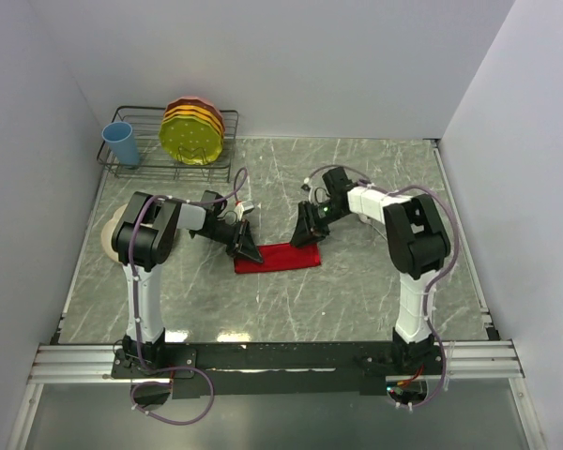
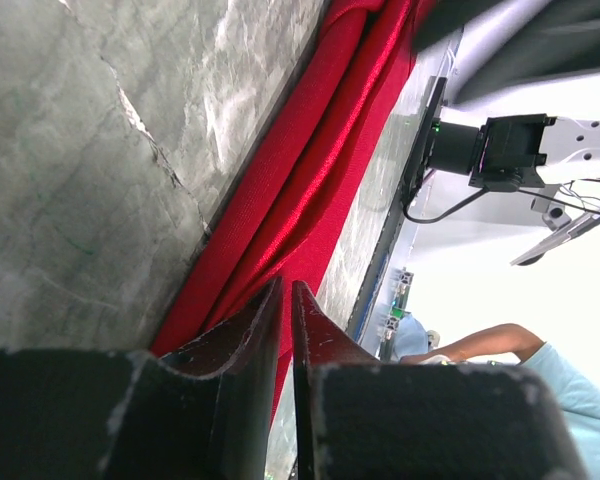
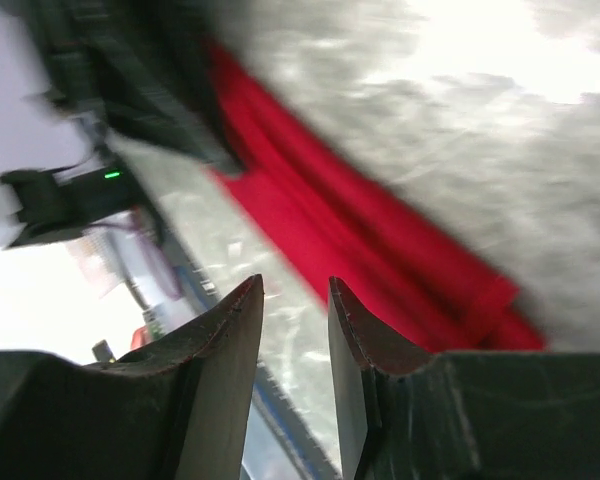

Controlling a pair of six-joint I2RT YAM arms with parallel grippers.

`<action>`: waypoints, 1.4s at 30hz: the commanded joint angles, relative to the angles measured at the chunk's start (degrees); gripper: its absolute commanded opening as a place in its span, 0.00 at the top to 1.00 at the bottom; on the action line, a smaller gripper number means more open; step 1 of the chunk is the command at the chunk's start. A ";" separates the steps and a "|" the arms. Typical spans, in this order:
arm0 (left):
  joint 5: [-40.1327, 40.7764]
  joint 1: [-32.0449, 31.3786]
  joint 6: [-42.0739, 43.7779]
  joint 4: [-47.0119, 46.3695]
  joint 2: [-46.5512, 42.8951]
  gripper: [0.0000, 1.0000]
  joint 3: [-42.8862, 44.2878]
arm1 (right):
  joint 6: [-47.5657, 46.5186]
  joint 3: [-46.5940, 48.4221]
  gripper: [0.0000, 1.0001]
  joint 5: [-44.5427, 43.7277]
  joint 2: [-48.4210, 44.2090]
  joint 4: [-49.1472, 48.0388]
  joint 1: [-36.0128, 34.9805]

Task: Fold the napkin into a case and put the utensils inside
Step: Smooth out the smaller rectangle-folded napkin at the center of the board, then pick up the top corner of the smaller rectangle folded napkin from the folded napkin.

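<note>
The red napkin [image 1: 278,257] lies folded into a long narrow strip in the middle of the table. It also shows in the left wrist view [image 2: 300,200] and in the right wrist view [image 3: 350,230]. My left gripper [image 1: 249,251] is at the strip's left end, low on the table, with its jaws pressed together on the cloth's edge [image 2: 286,288]. My right gripper [image 1: 306,236] is open and empty just above the strip's right end [image 3: 295,285]. No fork or spoon shows plainly in any view.
A wire dish rack [image 1: 141,167] at the back left holds yellow and orange plates [image 1: 195,131] and a blue cup [image 1: 122,142]. A cream plate [image 1: 106,234] lies partly hidden behind the left arm. A person's arm [image 2: 480,340] shows beyond the table's near edge.
</note>
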State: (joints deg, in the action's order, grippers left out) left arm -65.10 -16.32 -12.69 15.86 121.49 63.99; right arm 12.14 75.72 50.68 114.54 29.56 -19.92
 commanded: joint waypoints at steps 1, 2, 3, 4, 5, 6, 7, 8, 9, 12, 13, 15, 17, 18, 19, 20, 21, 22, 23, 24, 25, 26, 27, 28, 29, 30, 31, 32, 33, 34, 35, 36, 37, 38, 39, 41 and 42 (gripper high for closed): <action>7.45 0.06 5.22 1.63 1.38 0.82 -0.70 | -3.35 -0.58 0.60 -7.78 3.58 0.14 -0.38; 7.44 0.06 5.30 1.81 1.21 0.82 -0.79 | -3.70 -0.92 0.60 -8.39 3.93 0.41 -0.55; 7.44 0.06 5.48 2.50 0.86 0.82 -1.05 | -4.49 -2.23 0.60 -8.66 4.11 0.93 -0.99; 7.36 -0.03 5.74 2.86 0.76 0.82 -1.32 | -4.93 -2.77 0.61 -9.01 4.02 1.37 -1.43; 7.44 -0.03 6.09 3.12 0.68 0.82 -1.49 | -5.37 -3.38 0.61 -9.19 3.85 1.81 -1.78; 7.44 -0.03 6.01 3.21 0.42 0.82 -2.11 | -5.46 -4.96 0.61 -9.19 3.06 1.99 -2.31; 7.36 0.06 6.10 3.13 0.41 0.82 -2.46 | -5.03 -5.93 0.61 -8.32 2.45 1.64 -2.92; 7.18 -0.03 6.10 3.13 0.33 0.82 -2.64 | -4.59 -6.98 0.61 -7.96 1.75 1.12 -3.36; 7.09 -0.03 6.18 3.21 0.15 0.83 -2.90 | -4.23 -8.47 0.61 -7.61 0.61 0.59 -3.72; 7.36 -0.03 6.80 3.30 -0.99 0.83 -3.60 | -4.14 -9.71 0.61 -7.26 -1.42 0.23 -4.86; 7.44 -0.03 7.06 3.83 -1.34 0.83 -3.69 | -4.06 -9.54 0.61 -7.17 -1.86 0.23 -4.95; 7.10 -0.03 7.94 4.70 -2.48 0.83 -3.69 | -4.23 -7.97 0.61 -6.99 -3.09 1.11 -4.95; 6.92 -0.03 7.94 4.80 -4.06 0.82 -3.78 | -4.58 -6.30 0.60 -5.77 -4.67 2.60 -4.86; 6.83 -0.03 7.85 4.71 -4.50 0.82 -3.61 | -4.67 -4.64 0.60 -5.33 -5.29 2.95 -4.69; 6.48 -0.29 7.94 4.88 -4.94 0.82 -3.43 | -4.58 -3.92 0.59 -4.89 -5.99 3.13 -4.60; 6.22 -0.38 8.12 4.97 -5.64 0.81 -3.08 | -4.67 -3.13 0.59 -4.62 -7.04 3.83 -4.16; 5.87 -0.47 8.20 4.89 -6.09 0.80 -2.38 | -4.76 -1.65 0.58 -4.62 -7.49 4.27 -3.99; 4.91 -0.82 8.12 4.80 -6.61 0.79 -2.11 | -4.76 -0.94 0.57 -4.53 -7.93 4.71 -3.55; 4.46 -1.08 8.03 4.19 -8.18 0.76 -1.85 | -4.76 0.03 0.57 -4.18 -8.45 5.50 -2.67; 3.93 -1.87 8.03 3.66 -9.16 0.74 -1.67 | -4.67 0.39 0.56 -4.27 -8.63 5.77 -2.06; 3.58 -2.31 8.38 3.48 -10.12 0.72 -1.41 | -4.93 0.74 0.56 -4.70 -8.81 6.21 -1.53; 3.75 -2.84 8.64 3.13 -11.96 0.70 -0.62 | -5.37 1.26 0.56 -4.97 -8.90 7.17 -1.00; 4.01 -3.80 8.99 3.39 -12.76 0.68 -0.01 | -5.29 1.36 0.55 -5.23 -8.90 7.35 0.40; 4.02 -4.25 10.39 3.56 -13.55 0.67 0.61 | -5.29 1.36 0.55 -5.24 -8.81 7.53 1.11; 4.28 -4.60 10.58 3.22 -14.95 0.63 1.31 | -5.03 1.27 0.54 -5.15 -8.72 7.44 1.98; 4.63 -4.95 10.49 1.91 -15.75 0.62 1.58 | -4.94 1.27 0.54 -4.97 -8.72 7.35 2.69; 4.89 -5.04 10.66 0.94 -16.54 0.61 1.75 | -4.93 1.36 0.54 -4.89 -8.55 7.61 4.00; 5.68 -5.22 11.19 0.23 -17.68 0.60 2.54 | -5.11 1.79 0.53 -5.06 -8.46 7.96 4.62; 6.47 -5.48 11.72 -0.82 -18.21 0.60 2.89 | -5.20 1.80 0.53 -5.15 -8.28 8.05 4.98; 7.17 -5.74 14.42 -0.91 -18.57 0.59 3.42 | -5.37 1.88 0.53 -5.58 -8.19 8.06 5.59; 8.05 -6.09 16.45 -0.31 -18.48 0.57 5.17 | -5.81 1.80 0.53 -5.85 -8.02 8.23 5.86; 10.06 -7.31 18.99 1.18 -18.22 0.56 6.31 | -6.07 1.71 0.52 -6.03 -7.84 8.23 6.03; 10.86 -8.02 24.32 3.89 -17.79 0.55 7.54 | -6.34 1.62 0.52 -6.46 -7.58 8.32 6.21; 11.57 -8.73 27.16 5.40 -16.91 0.53 9.56 | -6.78 1.45 0.52 -7.08 -7.06 8.41 6.30; 12.62 -9.95 29.71 6.20 -16.38 0.52 10.45 | -6.78 1.36 0.51 -7.26 -6.79 8.32 6.39; 13.50 -11.10 36.31 7.26 -15.24 0.50 12.29 | -6.61 1.44 0.50 -7.52 -5.83 8.49 6.74; 13.86 -12.24 38.51 7.61 -14.88 0.50 12.82 | -6.43 1.44 0.50 -7.52 -5.47 8.50 6.83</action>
State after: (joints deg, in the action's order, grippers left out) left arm -53.84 -25.10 10.66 20.49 104.99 73.12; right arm 6.72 75.90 44.16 107.66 37.06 -13.45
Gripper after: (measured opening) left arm 0.489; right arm 0.493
